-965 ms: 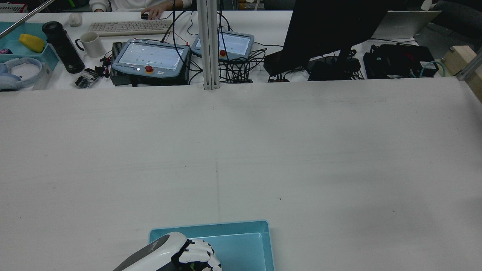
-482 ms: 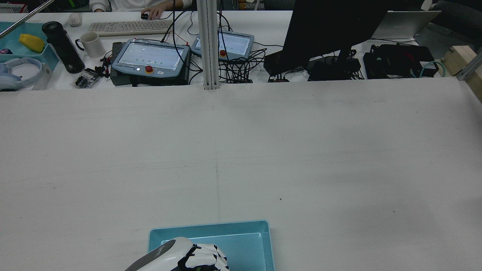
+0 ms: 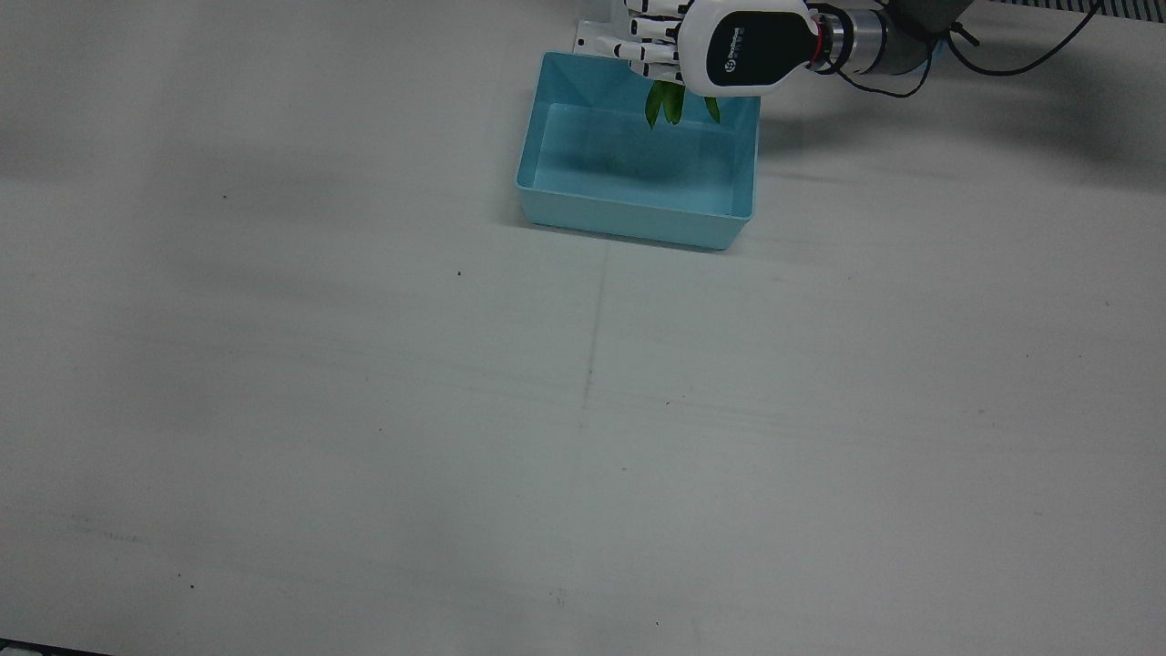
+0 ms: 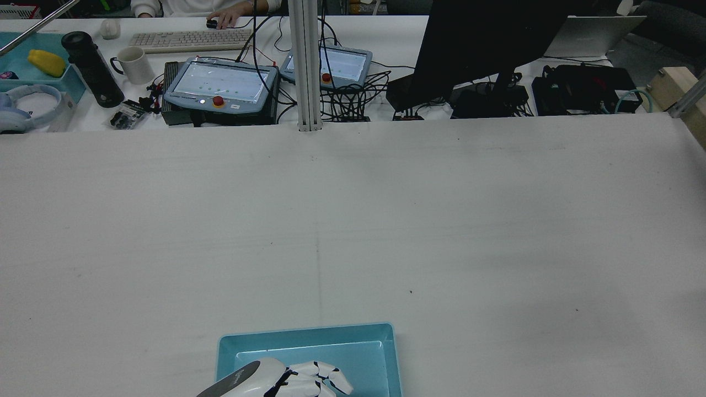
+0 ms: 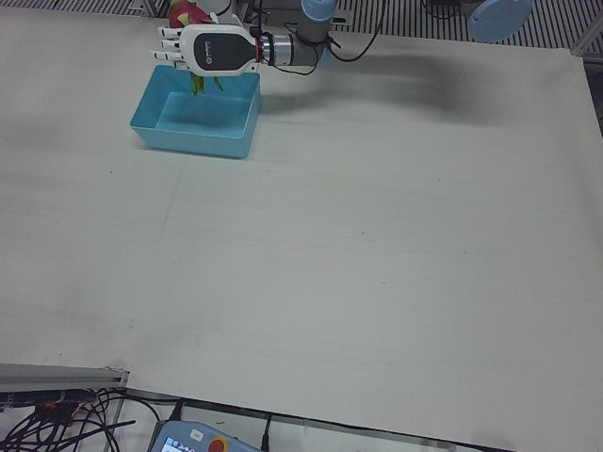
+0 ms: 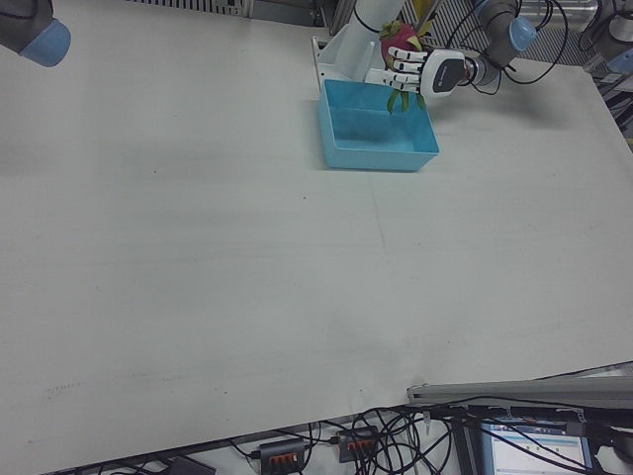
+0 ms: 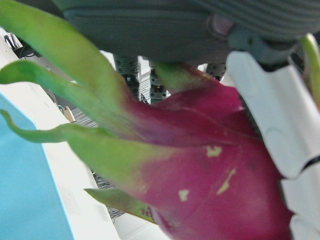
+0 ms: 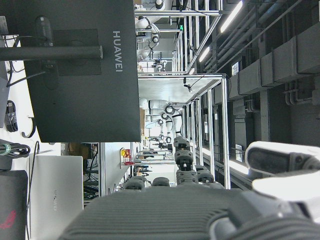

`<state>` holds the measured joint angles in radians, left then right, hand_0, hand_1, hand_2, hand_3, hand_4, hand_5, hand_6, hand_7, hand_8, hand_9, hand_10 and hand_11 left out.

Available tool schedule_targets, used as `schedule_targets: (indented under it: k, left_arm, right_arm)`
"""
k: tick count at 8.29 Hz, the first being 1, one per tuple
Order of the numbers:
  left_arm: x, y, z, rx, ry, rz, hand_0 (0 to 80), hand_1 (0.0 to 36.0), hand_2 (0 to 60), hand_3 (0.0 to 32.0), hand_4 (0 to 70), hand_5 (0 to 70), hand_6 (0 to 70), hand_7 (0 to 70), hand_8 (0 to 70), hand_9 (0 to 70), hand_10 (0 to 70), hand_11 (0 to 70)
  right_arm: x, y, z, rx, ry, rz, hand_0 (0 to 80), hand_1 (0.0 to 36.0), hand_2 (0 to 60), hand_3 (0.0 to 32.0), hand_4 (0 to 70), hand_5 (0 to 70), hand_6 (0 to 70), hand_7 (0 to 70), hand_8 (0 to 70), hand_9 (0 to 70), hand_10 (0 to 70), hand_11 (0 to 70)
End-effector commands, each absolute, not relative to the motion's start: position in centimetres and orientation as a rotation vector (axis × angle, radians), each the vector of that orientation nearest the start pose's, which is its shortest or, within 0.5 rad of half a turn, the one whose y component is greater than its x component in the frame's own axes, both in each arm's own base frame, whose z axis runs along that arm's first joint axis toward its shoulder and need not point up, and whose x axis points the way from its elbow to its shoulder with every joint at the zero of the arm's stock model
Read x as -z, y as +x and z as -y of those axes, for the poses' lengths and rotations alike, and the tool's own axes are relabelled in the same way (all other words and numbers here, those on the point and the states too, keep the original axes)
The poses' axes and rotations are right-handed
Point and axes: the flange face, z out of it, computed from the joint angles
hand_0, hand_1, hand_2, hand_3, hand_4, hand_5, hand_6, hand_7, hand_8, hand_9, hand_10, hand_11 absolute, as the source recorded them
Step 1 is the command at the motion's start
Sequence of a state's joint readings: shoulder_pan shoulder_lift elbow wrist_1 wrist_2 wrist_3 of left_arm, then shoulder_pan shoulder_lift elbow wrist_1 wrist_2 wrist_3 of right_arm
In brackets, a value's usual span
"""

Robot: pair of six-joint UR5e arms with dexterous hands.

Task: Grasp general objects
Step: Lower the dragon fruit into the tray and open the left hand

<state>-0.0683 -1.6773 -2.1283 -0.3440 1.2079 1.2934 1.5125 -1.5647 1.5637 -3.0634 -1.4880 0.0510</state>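
My left hand is opening around a pink dragon fruit with green leaf tips above the far edge of a light blue bin. The fruit's pink body shows in the right-front view and fills the left hand view. The hand also shows at the bottom edge of the rear view, over the bin. The bin's inside looks empty. Of my right hand only pale fingers show, at the edge of its own view, apart and holding nothing.
The bin stands near the robot's side of the white table. Beyond the table's far edge are two teach pendants, a dark monitor, a post and cables.
In the rear view my left hand has moved right and lower toward the frame's bottom edge, further over the bin, with the fruit still in it.
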Motion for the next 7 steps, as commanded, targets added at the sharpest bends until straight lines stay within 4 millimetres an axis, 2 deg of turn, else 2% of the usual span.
schedule_targets:
  k: [1, 2, 3, 4, 5, 6, 7]
  left_arm:
    - [-31.9, 47.5, 20.1, 0.595, -0.129, -2.587, 52.2, 11.0, 0.0, 0.0, 13.9, 70.0, 29.8, 66.4, 12.1, 20.5, 25.1, 38.0]
    - [-32.0, 47.4, 20.1, 0.594, -0.132, -2.584, 50.5, 8.7, 0.0, 0.0, 12.4, 70.0, 29.1, 63.9, 12.2, 18.4, 25.0, 37.6]
    - [-32.7, 46.8, 20.0, 0.595, -0.138, -2.571, 50.0, 8.2, 0.0, 0.0, 13.0, 70.0, 27.1, 51.8, 12.4, 16.2, 24.8, 37.3]
    - [-32.6, 46.6, 20.0, 0.597, -0.137, -2.574, 50.2, 8.2, 0.0, 0.0, 16.1, 70.0, 31.8, 48.1, 16.4, 20.3, 29.2, 43.2]
    - [-32.5, 46.6, 20.1, 0.598, -0.13, -2.579, 50.8, 9.2, 0.7, 0.0, 16.8, 70.0, 34.3, 52.0, 21.1, 27.6, 35.0, 50.6]
    - [-32.5, 46.3, 20.4, 0.617, -0.136, -2.581, 49.9, 8.6, 16.4, 0.0, 24.1, 70.0, 60.7, 70.0, 46.0, 62.6, 52.2, 70.0]
    - [-32.7, 45.0, 20.7, 0.626, -0.121, -2.576, 48.2, 8.2, 31.9, 0.0, 31.3, 70.0, 70.0, 70.0, 60.4, 70.0, 61.8, 70.0]
  right_arm:
    - [-68.0, 11.2, 50.9, 2.096, 0.036, -2.265, 0.0, 0.0, 0.0, 0.0, 0.0, 0.0, 0.0, 0.0, 0.0, 0.0, 0.0, 0.0]
    - [-68.0, 11.2, 50.9, 2.096, 0.038, -2.264, 0.0, 0.0, 0.0, 0.0, 0.0, 0.0, 0.0, 0.0, 0.0, 0.0, 0.0, 0.0]
    - [-68.0, 11.2, 50.9, 2.095, 0.038, -2.264, 0.0, 0.0, 0.0, 0.0, 0.0, 0.0, 0.0, 0.0, 0.0, 0.0, 0.0, 0.0]
    - [-68.0, 11.1, 50.9, 2.096, 0.04, -2.264, 0.0, 0.0, 0.0, 0.0, 0.0, 0.0, 0.0, 0.0, 0.0, 0.0, 0.0, 0.0]
    - [-68.0, 11.2, 50.9, 2.096, 0.038, -2.264, 0.0, 0.0, 0.0, 0.0, 0.0, 0.0, 0.0, 0.0, 0.0, 0.0, 0.0, 0.0]
    - [-68.1, 11.2, 50.9, 2.098, 0.036, -2.263, 0.0, 0.0, 0.0, 0.0, 0.0, 0.0, 0.0, 0.0, 0.0, 0.0, 0.0, 0.0]
    - [-68.1, 11.1, 50.9, 2.098, 0.04, -2.263, 0.0, 0.0, 0.0, 0.0, 0.0, 0.0, 0.0, 0.0, 0.0, 0.0, 0.0, 0.0]
